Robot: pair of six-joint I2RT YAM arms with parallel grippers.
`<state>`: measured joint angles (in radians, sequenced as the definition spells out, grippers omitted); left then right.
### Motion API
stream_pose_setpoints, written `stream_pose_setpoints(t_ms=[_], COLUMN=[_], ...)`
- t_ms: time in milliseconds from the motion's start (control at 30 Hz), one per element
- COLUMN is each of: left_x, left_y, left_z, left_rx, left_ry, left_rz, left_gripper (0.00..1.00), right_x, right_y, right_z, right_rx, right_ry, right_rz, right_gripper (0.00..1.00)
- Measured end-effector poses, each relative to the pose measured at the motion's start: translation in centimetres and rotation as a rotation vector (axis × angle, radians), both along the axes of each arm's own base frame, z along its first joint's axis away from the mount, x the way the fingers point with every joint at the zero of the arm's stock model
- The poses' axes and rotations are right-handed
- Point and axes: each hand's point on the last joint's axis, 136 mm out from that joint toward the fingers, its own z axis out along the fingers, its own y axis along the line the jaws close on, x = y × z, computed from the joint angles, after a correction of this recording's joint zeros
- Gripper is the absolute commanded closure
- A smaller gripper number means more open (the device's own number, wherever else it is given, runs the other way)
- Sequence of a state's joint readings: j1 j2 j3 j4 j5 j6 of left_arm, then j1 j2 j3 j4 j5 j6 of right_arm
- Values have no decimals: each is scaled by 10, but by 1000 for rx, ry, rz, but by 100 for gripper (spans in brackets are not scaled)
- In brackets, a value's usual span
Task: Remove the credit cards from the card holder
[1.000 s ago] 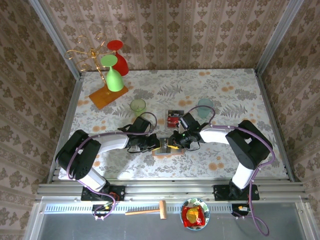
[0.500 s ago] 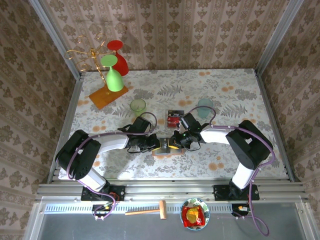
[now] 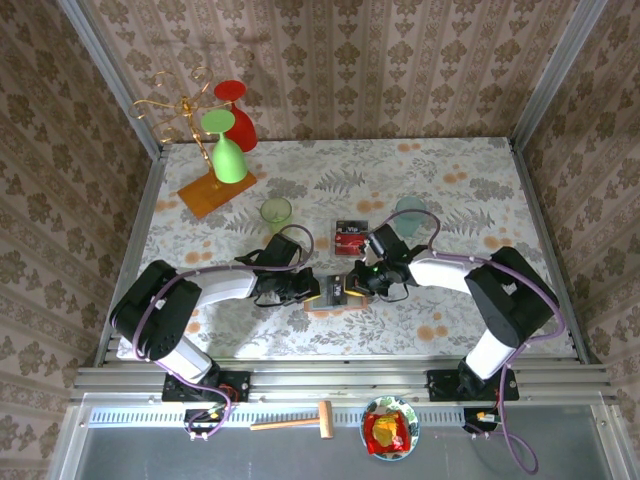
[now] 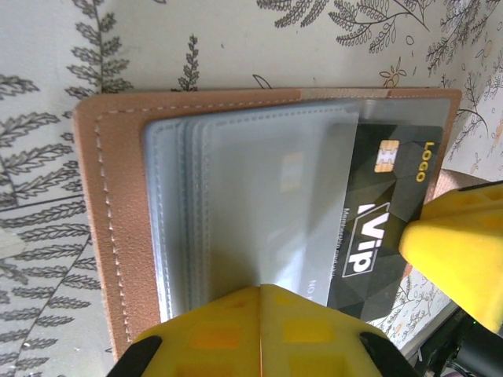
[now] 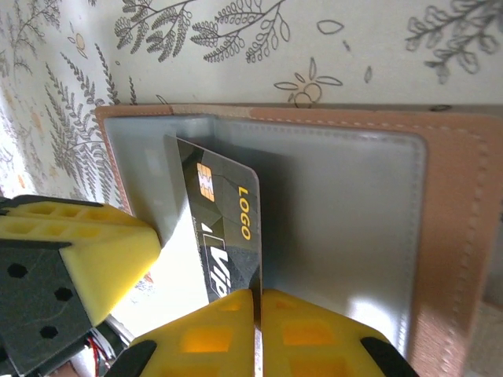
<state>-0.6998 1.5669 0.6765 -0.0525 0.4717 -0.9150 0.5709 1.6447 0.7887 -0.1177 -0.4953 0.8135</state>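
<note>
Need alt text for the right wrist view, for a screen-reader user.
The right pincer, shut, pinches one edge of a black VIP card that sticks partly out of the grey pocket of a tan card holder lying open on a floral table. The yellow left pincer sits at the holder's left end.

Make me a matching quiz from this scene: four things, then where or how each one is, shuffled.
1 black card
2 card holder
3 red card
4 wooden hammer

A lying open on the table
B on the grey ledge in front of the table
C halfway out of a pocket
D loose on the table, farther back

Pairs: 1-C, 2-A, 3-D, 4-B
</note>
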Motion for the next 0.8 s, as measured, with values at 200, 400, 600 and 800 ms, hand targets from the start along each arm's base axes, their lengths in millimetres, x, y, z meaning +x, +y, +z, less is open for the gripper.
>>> stream_pose_setpoints(t_ms=[200, 400, 600, 800], left_x=[0, 0, 0, 0], left_y=[0, 0, 0, 0], left_z=[0, 0, 0, 0], left_rx=[0, 0, 0, 0], left_ry=[0, 0, 0, 0], left_rz=[0, 0, 0, 0], left_gripper=[91, 91, 91, 91], right_x=[-1, 2, 2, 2], right_y=[-11, -13, -11, -2], right_z=[8, 14, 17, 22], right_rx=[-71, -99, -102, -104], right_ry=[-33, -53, -55, -66], right_rz=[24, 47, 58, 88], right_gripper=[91, 91, 91, 86])
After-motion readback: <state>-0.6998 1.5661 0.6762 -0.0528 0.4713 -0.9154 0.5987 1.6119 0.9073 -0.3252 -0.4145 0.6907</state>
